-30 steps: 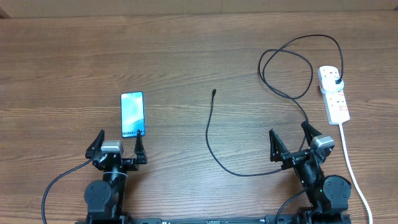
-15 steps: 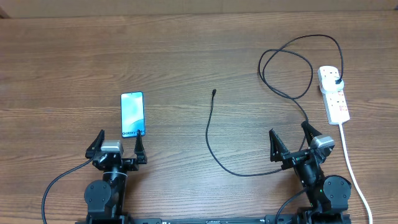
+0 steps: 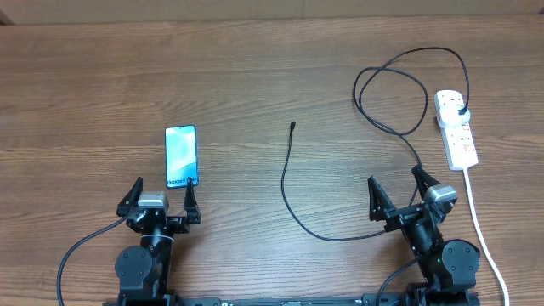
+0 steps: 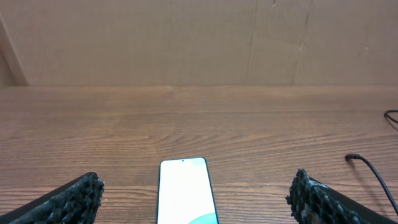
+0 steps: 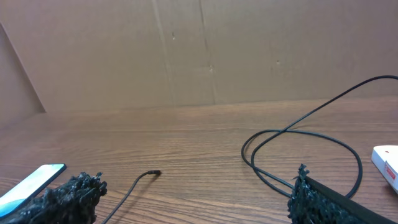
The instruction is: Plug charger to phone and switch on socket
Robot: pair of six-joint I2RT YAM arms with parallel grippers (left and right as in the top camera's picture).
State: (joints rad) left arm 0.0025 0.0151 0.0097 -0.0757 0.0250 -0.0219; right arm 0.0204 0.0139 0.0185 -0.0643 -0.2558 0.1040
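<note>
Wooden table before you: your left gripper hovers with its fingers spread wide, and the phone lies flat just ahead of it, screen up. Your right gripper is spread apart too. The charger curves between them, its connector tip lying loose and its plug seated in the socket at far right.

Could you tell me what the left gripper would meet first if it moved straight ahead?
The phone is lying flat just ahead of the open left gripper, but whether they would meet can't be told; the gripper's height is unclear.
</note>
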